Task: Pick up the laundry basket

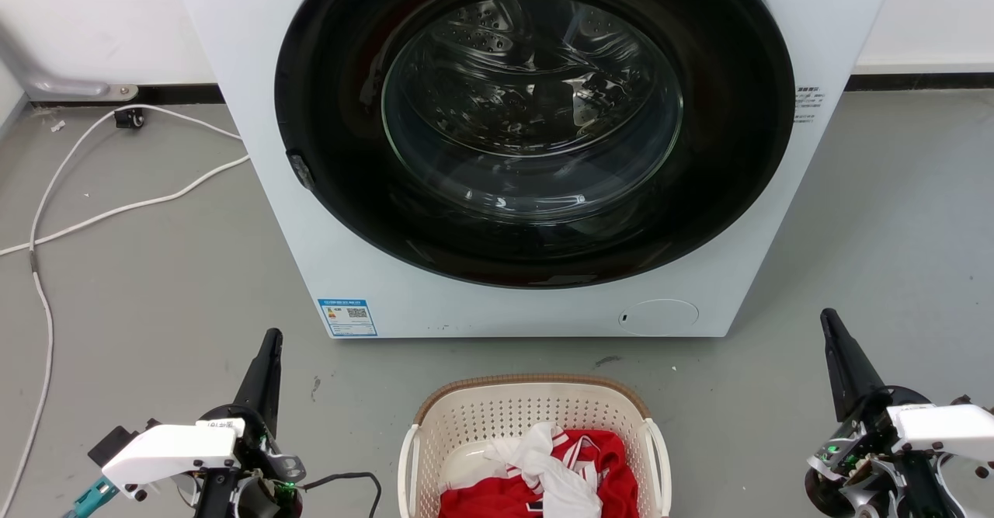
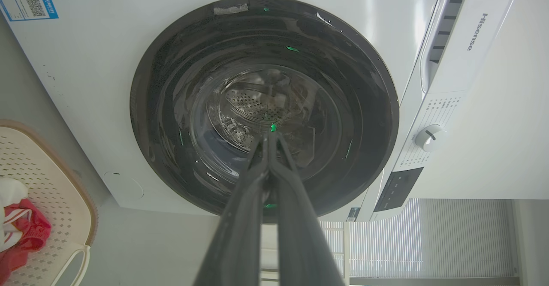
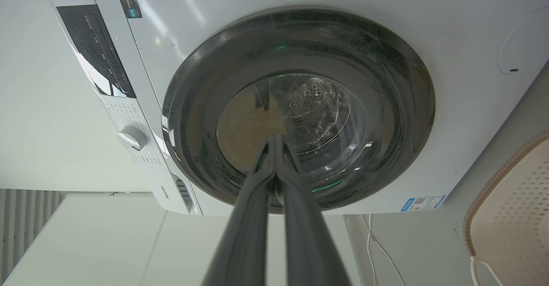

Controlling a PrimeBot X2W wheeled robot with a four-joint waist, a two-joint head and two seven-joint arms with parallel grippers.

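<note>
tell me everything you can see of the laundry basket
The laundry basket is cream plastic, rounded-rectangular, with perforated walls, a brown woven-look rim and white side handles. It stands upright on the floor in front of the washing machine, apart from it. Red and white clothes lie bunched inside. The left gripper and right gripper are clear of it.

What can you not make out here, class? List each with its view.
Laundry basket: near end cut off by the head view's bottom edge.
Under the red and white clothes: hidden by them, head view.
Blue label on the washing machine: print too small, head view.
</note>
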